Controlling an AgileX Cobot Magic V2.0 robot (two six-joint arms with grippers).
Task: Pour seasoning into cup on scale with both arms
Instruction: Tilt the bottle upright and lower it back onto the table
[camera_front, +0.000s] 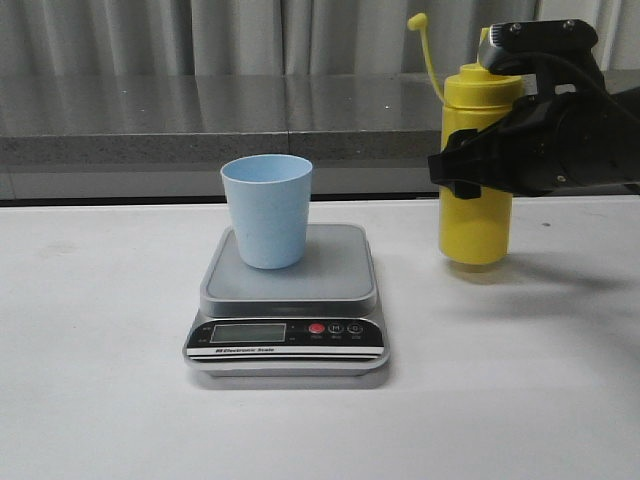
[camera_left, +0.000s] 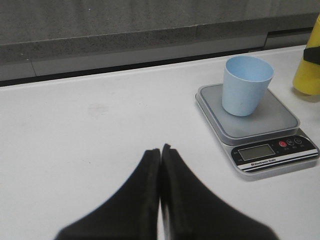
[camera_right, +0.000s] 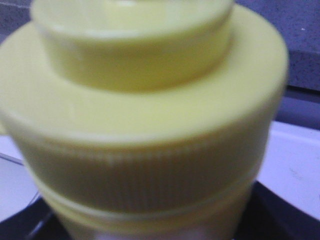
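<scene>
White table (camera_front: 90, 400) up front, grey stone ledge (camera_front: 140, 120) and pale curtains (camera_front: 150, 35) behind. Scale (camera_front: 288, 300) sits mid-table, black panel with LCD and red button (camera_front: 317, 328) facing the camera; display is too small to read. Cup (camera_front: 267, 210) stands upright on the platform, toward its back-left corner, and looks empty from the left wrist view. Seasoning (camera_front: 477, 175), the yellow bottle, is upright to the right of the scale and clear of it, base just above the table with a shadow under it. Cap (camera_front: 417, 21) hangs off its thin tether, sticking up to the bottle's left. Right gripper (camera_front: 490, 150) is clamped round the bottle's upper body, black arm coming in from the right edge; right wrist view is filled with the blurred ribbed yellow collar. Left gripper (camera_left: 160, 155) hovers over bare table well left of the scale, fingers (camera_left: 150, 172) pressed together, nothing between them.
</scene>
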